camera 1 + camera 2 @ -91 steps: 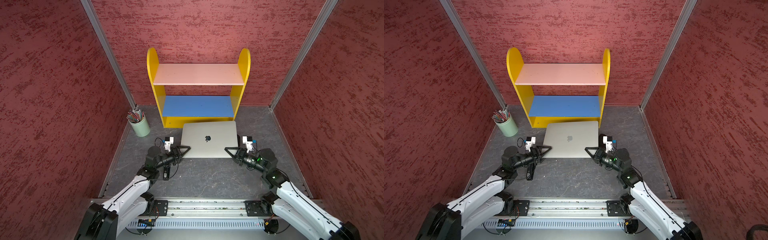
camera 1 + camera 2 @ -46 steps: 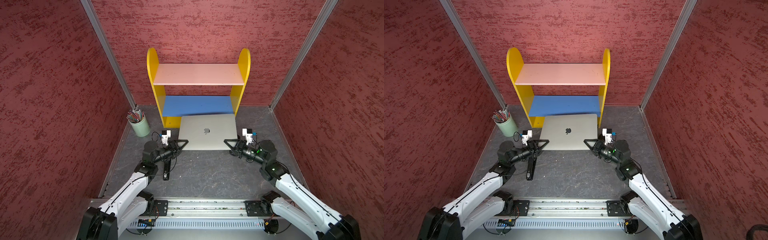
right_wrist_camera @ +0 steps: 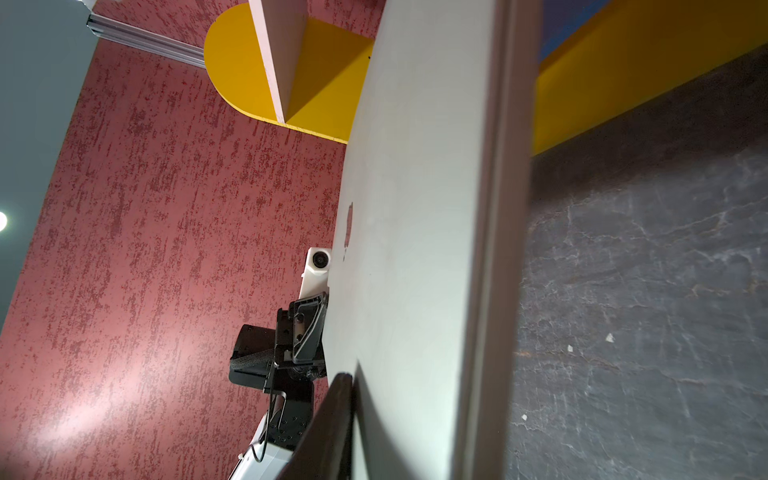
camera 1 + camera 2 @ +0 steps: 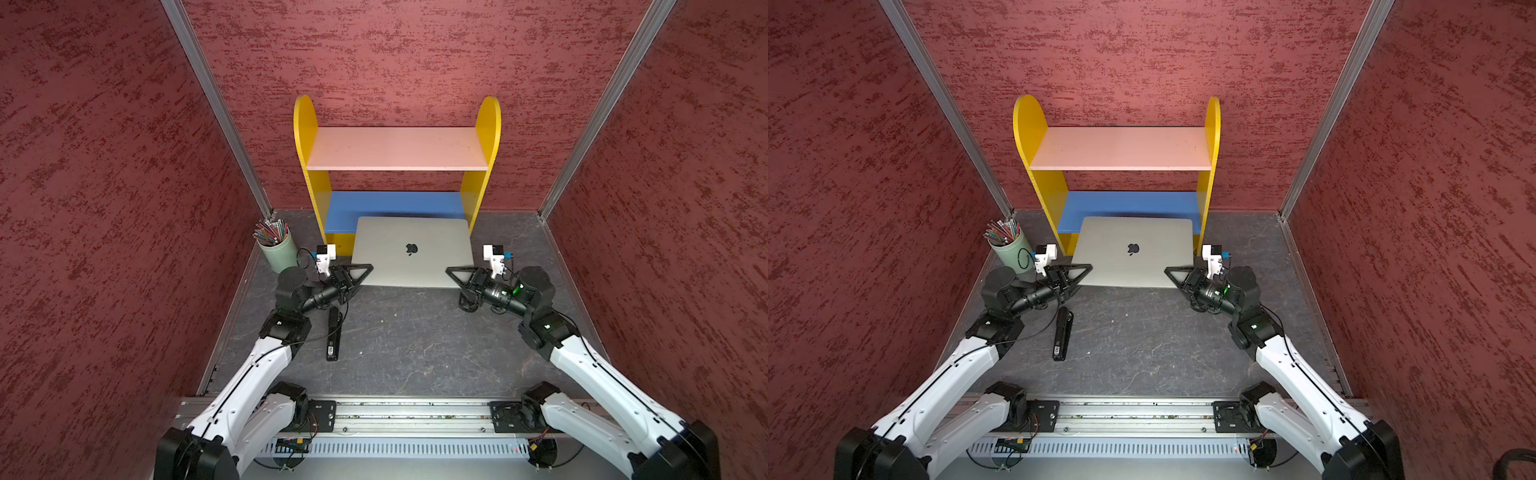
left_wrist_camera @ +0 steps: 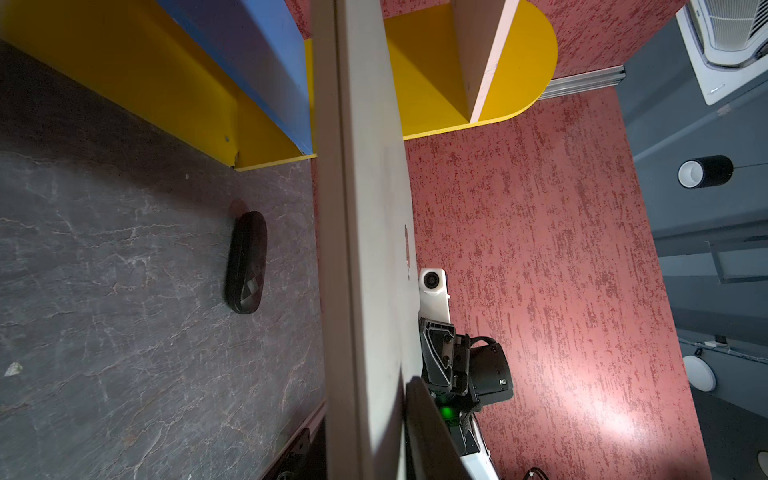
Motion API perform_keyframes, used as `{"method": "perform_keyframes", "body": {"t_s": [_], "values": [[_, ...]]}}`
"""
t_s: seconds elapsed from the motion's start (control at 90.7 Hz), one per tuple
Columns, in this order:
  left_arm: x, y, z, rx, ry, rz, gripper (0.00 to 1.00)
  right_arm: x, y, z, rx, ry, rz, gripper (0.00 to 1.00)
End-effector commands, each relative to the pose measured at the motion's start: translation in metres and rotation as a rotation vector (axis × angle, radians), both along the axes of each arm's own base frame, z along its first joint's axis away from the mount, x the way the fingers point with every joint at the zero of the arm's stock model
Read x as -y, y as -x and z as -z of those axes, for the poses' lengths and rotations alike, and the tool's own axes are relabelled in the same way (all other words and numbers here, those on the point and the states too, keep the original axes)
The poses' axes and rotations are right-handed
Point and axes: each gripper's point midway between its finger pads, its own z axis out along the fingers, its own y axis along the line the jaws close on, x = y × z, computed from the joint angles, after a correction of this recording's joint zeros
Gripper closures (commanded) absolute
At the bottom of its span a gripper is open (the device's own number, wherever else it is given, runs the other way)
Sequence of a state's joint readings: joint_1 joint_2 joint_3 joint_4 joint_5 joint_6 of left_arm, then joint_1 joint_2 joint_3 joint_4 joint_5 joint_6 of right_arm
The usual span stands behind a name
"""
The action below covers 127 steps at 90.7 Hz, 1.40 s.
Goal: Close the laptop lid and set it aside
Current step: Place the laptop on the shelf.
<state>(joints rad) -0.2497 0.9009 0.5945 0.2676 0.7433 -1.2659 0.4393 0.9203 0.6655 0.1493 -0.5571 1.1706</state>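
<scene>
Red textured walls (image 4: 415,62) box in a dark slate tabletop (image 4: 415,345). At the back stands a yellow shelf unit (image 4: 305,137) with a pink top board and a blue lower shelf (image 4: 395,203).

Task item: the laptop (image 4: 411,253) is shut, and the laptop lid (image 4: 1142,270) faces up with the apple logo showing. It is held flat, clear of the table, and its far edge sits over the front of the blue shelf in both top views.

At the near left corner the left gripper (image 4: 362,272) pinches it; at the near right corner the right gripper (image 4: 453,273) does the same. Both sets of jaws are narrow, clamped on the thin body. The left wrist view shows one finger (image 5: 428,424) flat on the lid. The right wrist view shows only the top finger (image 3: 328,428); the lower one is hidden behind the edge.

Also here: a green pencil cup (image 4: 279,257) and a slim black bar (image 4: 332,336) by the left arm, plus a black oblong case (image 5: 245,262) on the table past the laptop's underside.

Closing looks done, and the step in hand reads as carrying the laptop up to the pink top board. To do it well:
- Move both arms at one pace so the corners don't twist.
- Hold it level and clear the pink board's front edge.
- Feed it straight between the side panels.
- Rest it before loosening either grip.

The corner pinches are shallow, so slip is the risk.
</scene>
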Motion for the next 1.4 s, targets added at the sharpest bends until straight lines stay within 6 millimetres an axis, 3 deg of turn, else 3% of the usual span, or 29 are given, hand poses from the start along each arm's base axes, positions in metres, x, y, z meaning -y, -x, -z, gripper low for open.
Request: {"method": "perform_keyframes", "body": {"t_s": [0.0, 0.617, 1.058, 1.389], "values": [[0.013, 0.022, -0.055, 0.242, -0.004, 0.128, 0.82, -0.013, 0.011, -0.018, 0.12, 0.048, -0.103, 0.7], [0.01, 0.003, -0.111, 0.326, -0.003, 0.112, 0.83, -0.029, -0.008, -0.076, 0.206, 0.076, -0.152, 0.69], [0.006, -0.024, -0.142, 0.359, -0.015, 0.104, 0.83, -0.046, -0.033, -0.098, 0.224, 0.076, -0.183, 0.68], [0.001, -0.057, -0.152, 0.36, -0.014, 0.074, 0.83, -0.058, -0.056, -0.111, 0.226, 0.092, -0.193, 0.66]]}}
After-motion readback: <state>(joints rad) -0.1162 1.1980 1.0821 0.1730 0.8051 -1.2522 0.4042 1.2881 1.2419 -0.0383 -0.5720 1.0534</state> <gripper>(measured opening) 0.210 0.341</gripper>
